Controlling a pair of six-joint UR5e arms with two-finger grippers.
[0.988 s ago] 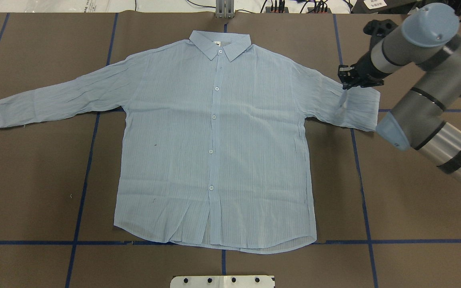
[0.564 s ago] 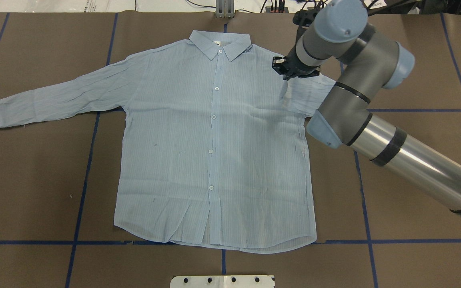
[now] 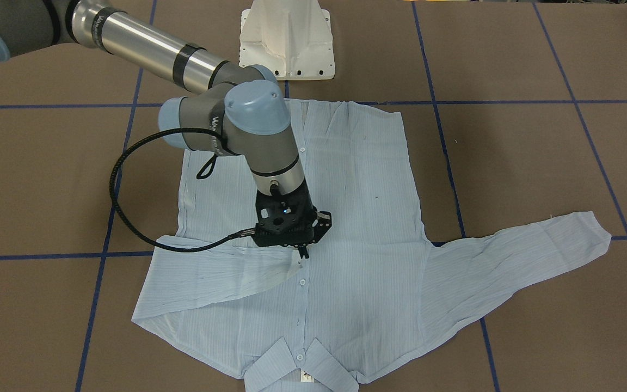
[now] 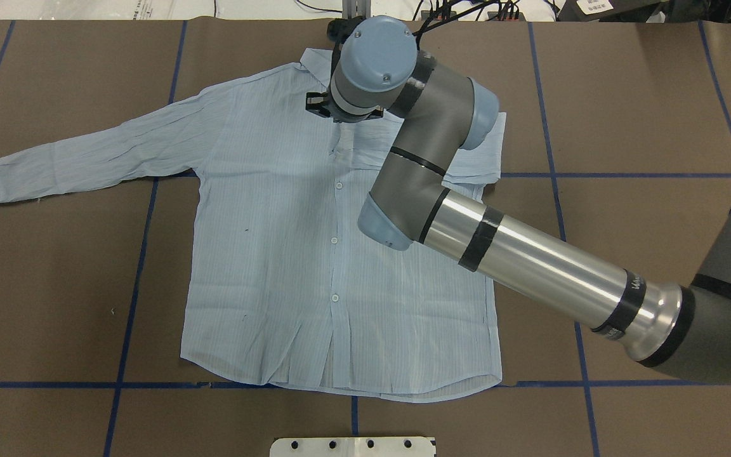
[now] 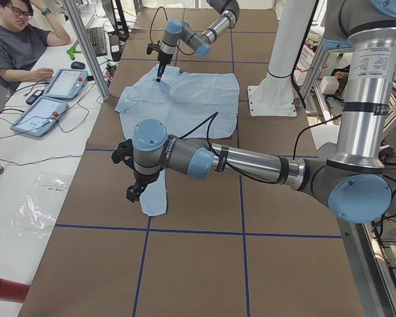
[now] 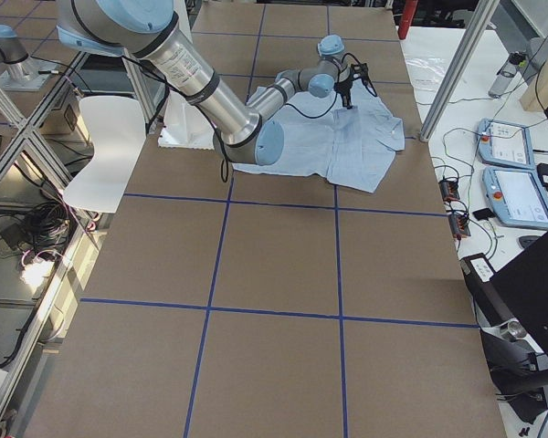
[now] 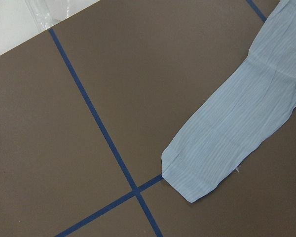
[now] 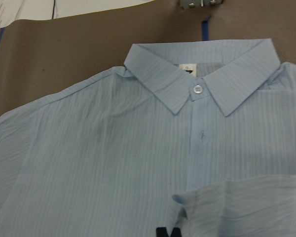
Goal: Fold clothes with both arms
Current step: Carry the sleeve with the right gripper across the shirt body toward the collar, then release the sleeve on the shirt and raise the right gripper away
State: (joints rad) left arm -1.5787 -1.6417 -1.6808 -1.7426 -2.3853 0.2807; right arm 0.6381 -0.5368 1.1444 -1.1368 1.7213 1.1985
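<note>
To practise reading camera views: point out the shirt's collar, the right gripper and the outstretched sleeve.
collar (image 8: 158, 78): right wrist view, one collar wing.
right gripper (image 3: 303, 253): front-facing view, between its fingertips, shut on the folded sleeve (image 3: 210, 275).
outstretched sleeve (image 7: 192, 170): left wrist view, its cuff end.

The brown table (image 4: 657, 95) is gridded with blue tape lines (image 4: 131, 285); the light blue shirt (image 4: 276, 254) lies on it, buttons up.

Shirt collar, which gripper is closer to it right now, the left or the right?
Right. The right gripper sits over the shirt chest just short of the collar, pinching the folded sleeve. The left gripper hovers by the other sleeve's cuff, far off along the table.
</note>
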